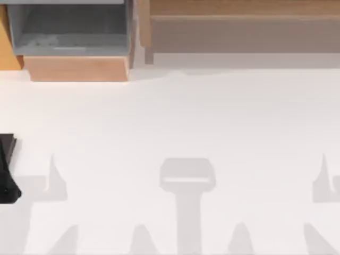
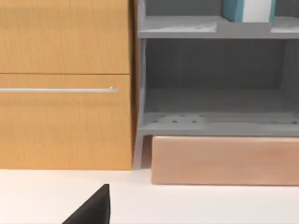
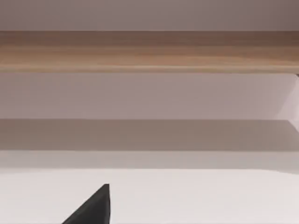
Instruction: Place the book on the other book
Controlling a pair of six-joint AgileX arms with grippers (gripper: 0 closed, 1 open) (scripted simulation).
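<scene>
The book (image 2: 247,10), teal with a pale grey-white face, stands on the upper level of the grey shelf unit (image 2: 210,121); just its lower corner shows in the left wrist view. The other book is partly in view at the table's left edge. My left gripper (image 1: 6,151) is a black shape at the table's far left edge, well in front of the shelf unit, and a dark wedge of it (image 2: 93,210) shows low in the left wrist view. A similar dark wedge of my right gripper (image 3: 93,210) appears in the right wrist view, facing a long wooden ledge.
The grey shelf unit (image 1: 69,32) stands at the back left on a pale wooden base (image 1: 77,68). An orange-wood cabinet with a metal handle (image 2: 56,90) adjoins it. A long wooden shelf (image 1: 239,24) runs along the back right. The white table (image 1: 175,117) spreads in front.
</scene>
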